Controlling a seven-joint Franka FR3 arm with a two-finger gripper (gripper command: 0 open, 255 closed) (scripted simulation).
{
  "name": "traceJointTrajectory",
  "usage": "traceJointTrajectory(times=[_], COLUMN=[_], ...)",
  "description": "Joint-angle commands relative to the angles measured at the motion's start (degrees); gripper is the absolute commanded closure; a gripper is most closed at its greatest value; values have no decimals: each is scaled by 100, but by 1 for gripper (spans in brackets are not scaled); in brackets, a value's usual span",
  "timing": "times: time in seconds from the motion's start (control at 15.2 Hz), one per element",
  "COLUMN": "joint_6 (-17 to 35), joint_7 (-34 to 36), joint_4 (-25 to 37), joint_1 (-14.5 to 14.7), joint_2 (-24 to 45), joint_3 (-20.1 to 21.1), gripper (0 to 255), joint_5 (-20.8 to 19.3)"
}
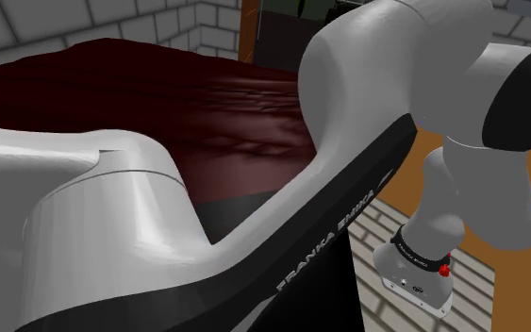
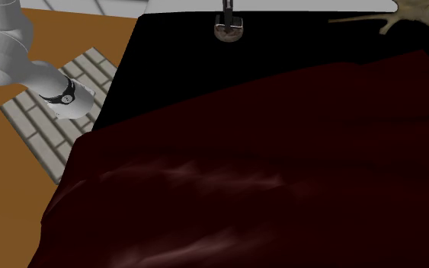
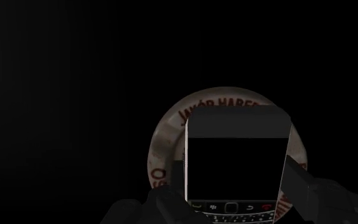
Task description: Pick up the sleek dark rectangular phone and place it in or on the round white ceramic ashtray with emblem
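Black two-finger hand (image 3: 233, 186) clamped on a dark rectangular keypad phone (image 3: 234, 159), poised over a round white red-lettered ashtray (image 3: 168, 137).

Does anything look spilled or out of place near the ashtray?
A cream blob with trailing streaks lies at the black surface's edge, at the second exterior view's top right, like a spill. The gripper holds the phone over the ashtray.
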Motion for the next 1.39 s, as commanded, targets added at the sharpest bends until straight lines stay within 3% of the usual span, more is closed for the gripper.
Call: traceJointTrajectory(times=[0.0,0.46,0.53,0.86,1.12,1.32], joint_6=[82,81,81,81,-532,-532], joint_7=[9,9,9,9,-71,-71], joint_4=[-37,-35,-34,-34,425,424], joint_1=[-1,-1,-1,-1,50,50], joint_2=[44,45,45,45,-129,-129], joint_3=[-13,-13,-13,-13,48,48], gripper=[255,255,0,0,0,0], joint_5=[-19,-19,-19,-19,78,78])
